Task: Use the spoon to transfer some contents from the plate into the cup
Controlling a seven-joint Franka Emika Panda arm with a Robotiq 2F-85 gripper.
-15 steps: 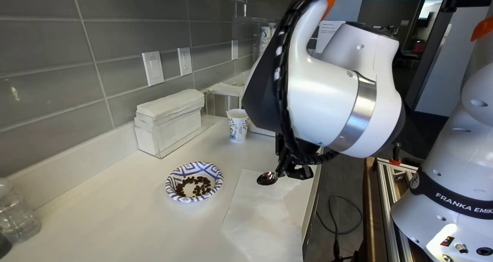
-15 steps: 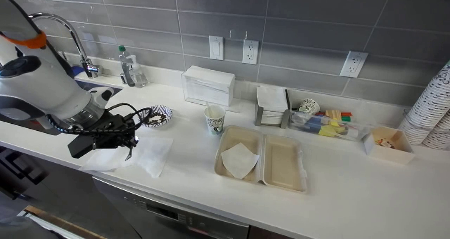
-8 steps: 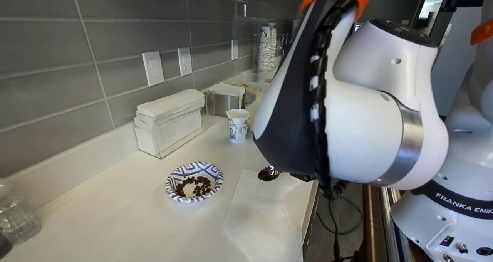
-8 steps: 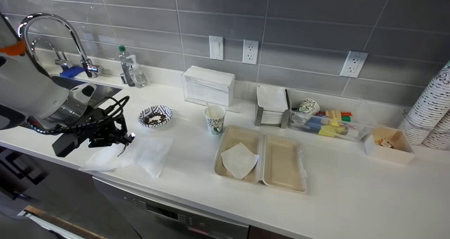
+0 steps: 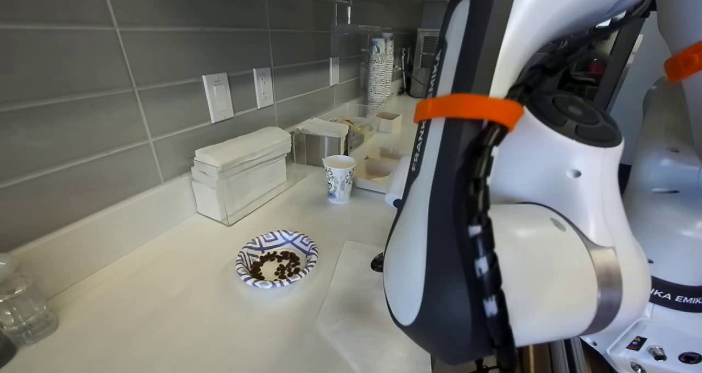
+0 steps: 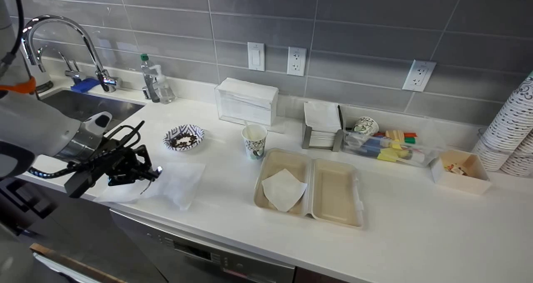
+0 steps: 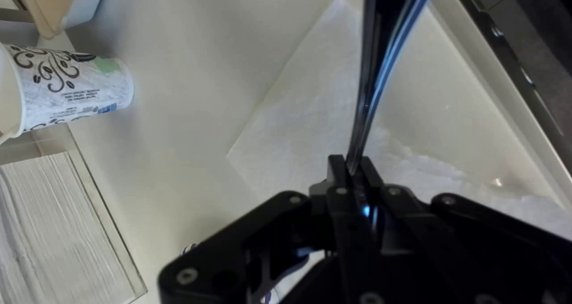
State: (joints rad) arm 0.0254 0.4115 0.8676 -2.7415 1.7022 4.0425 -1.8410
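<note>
Gripper (image 7: 353, 166): jaws squeezed together on the slim handle of the spoon (image 7: 369, 103).
Sink (image 6: 79, 104): stainless steel, far left in an exterior view, a chrome faucet (image 6: 109, 83) behind it.
Tile wall (image 6: 166, 21): glossy gray with pale grout, a white switch (image 6: 256, 57) and outlets (image 6: 297, 61).
Worktop (image 6: 408, 224): smooth, white, a napkin sheet (image 7: 304, 98) spread near its front edge.
Acrylic holder (image 6: 250, 112): packed with paper napkins (image 6: 250, 87), by the wall.
Takeout box (image 6: 335, 191): tan, open, a square napkin (image 6: 285, 190) in its left half.
Cup stack (image 6: 506, 125): tall, at the right edge.
Spoon: dark, shiny metal, over the napkin sheet; contact cannot be told; the robot arm (image 5: 428, 225) hides most of it in an exterior view.
Plate (image 5: 277, 238): round, white, blue-patterned, between the napkin sheet and wall.
Contents (image 5: 285, 270): dark brown bits ringing the plate's bare center.
Paper cup (image 6: 254, 147): upright, white, scroll-printed, a pale stick (image 6: 247, 129) inside, beside the takeout box.
</note>
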